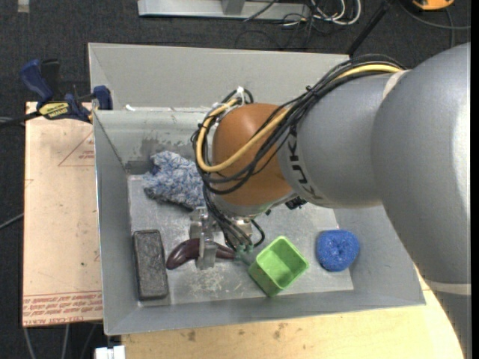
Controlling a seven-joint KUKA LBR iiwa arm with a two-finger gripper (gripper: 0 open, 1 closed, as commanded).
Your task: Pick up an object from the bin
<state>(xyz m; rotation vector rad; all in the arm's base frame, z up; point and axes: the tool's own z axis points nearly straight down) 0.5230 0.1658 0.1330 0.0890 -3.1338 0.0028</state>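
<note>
Lying in the bin (112, 200), a dark maroon curved piece (178, 257) touches the gripper (203, 251), whose state is unclear

Dark grey rectangular block (150, 265) lies flat at near left, long side running near to far. Crumpled blue-and-white cloth (176, 179) sits farther back, apart from the block. Green square cup (278, 263), tilted, opening upward, near centre. Blue round spongy ball (337, 250) just right of cup, not touching.
</note>
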